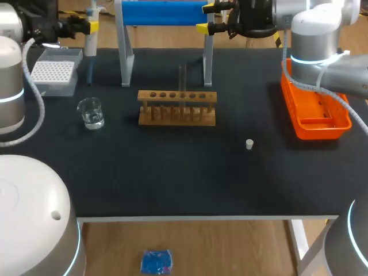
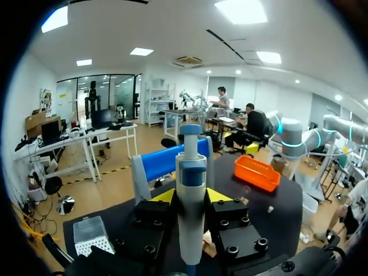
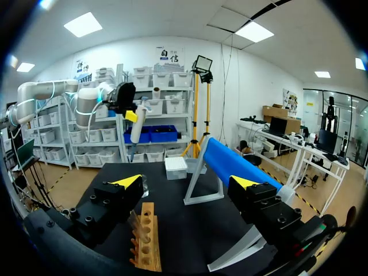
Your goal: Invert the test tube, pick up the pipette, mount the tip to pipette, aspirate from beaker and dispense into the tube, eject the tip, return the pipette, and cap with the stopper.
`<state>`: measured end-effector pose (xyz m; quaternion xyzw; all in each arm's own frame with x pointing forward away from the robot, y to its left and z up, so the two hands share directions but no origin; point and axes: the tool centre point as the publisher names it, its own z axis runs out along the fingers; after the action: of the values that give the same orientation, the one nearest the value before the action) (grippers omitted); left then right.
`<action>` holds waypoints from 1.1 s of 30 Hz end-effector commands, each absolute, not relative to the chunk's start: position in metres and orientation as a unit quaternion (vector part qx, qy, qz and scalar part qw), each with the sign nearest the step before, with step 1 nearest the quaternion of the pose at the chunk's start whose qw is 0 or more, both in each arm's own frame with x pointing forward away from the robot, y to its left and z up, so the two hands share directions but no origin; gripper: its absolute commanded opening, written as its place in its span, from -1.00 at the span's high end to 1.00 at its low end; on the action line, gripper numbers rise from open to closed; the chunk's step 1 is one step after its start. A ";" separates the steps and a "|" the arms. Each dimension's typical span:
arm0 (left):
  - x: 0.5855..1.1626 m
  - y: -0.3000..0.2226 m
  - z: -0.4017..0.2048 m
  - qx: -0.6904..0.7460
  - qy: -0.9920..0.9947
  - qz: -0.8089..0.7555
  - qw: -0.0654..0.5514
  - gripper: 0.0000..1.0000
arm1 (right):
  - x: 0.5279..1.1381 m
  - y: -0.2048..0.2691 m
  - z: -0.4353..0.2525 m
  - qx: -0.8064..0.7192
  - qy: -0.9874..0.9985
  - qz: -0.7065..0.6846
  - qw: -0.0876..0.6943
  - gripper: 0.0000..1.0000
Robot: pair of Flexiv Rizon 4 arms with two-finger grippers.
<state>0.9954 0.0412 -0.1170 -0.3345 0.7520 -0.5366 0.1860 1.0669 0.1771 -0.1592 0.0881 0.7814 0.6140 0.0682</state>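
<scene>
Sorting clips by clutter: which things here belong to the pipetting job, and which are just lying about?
Job: white-and-blue pipette, in left gripper; clear box of tips; glass beaker; glass test tube in wooden rack; small white stopper.
No clear role: orange plastic tray; blue bar on grey stand.

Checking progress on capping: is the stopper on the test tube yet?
No, the stopper lies loose on the table, off to the side of the rack where the test tube stands.
</scene>
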 end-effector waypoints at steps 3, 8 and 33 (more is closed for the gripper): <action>1.012 0.010 -0.108 -0.346 0.747 -0.524 0.220 1.00 | 1.068 0.176 -0.159 0.088 0.782 0.613 0.067 -1.00; 1.022 -0.008 -0.104 -0.343 0.744 -0.527 0.224 1.00 | 1.068 0.176 -0.159 0.088 0.782 0.613 0.067 -1.00; 1.080 -0.038 -0.129 -0.378 0.711 -0.533 0.261 1.00 | 1.068 0.176 -0.159 0.088 0.782 0.613 0.067 -1.00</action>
<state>1.0671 -0.0298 -0.1205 -0.3779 0.7180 -0.5275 0.2517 1.0669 0.1772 -0.1592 0.0883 0.7814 0.6140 0.0683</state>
